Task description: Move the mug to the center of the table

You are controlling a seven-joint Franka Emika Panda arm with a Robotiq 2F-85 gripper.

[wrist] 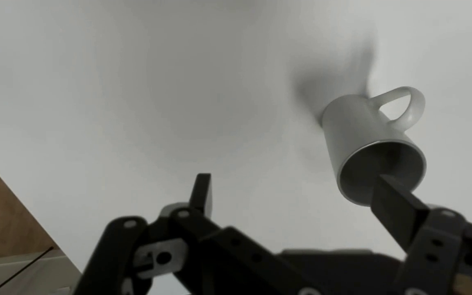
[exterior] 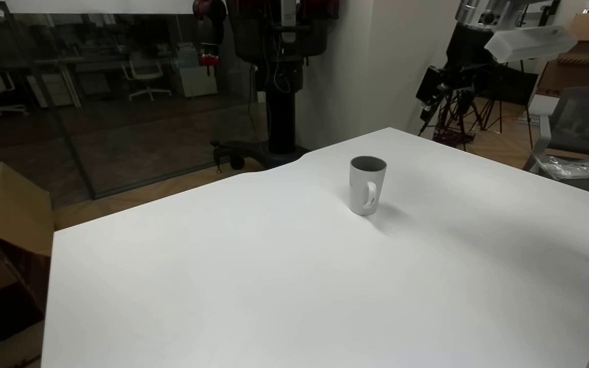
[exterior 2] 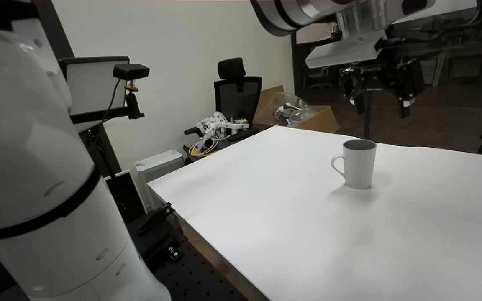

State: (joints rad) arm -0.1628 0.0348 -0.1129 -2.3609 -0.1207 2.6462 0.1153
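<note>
The mug (exterior 2: 359, 165) stands upright on the white bench (exterior: 197, 286), mouth uppermost, base resting on the surface; in both exterior views it sits nearer the far edge than the near one. Outer wall pale grey, interior darker; the handle (wrist: 416, 107) shows in all three views. The gripper (exterior 2: 381, 109) hangs above bench level in a released condition, its fingers (wrist: 398, 205) parted, and in both exterior views it is apart from the mug. In the wrist view one finger overlaps the mug's rim along the line of sight. An open cardboard box (exterior: 24, 214) stands beside the bench in an exterior view. A black high-backed chair (exterior 2: 229, 100) stands beyond the bench edge in an exterior view.
</note>
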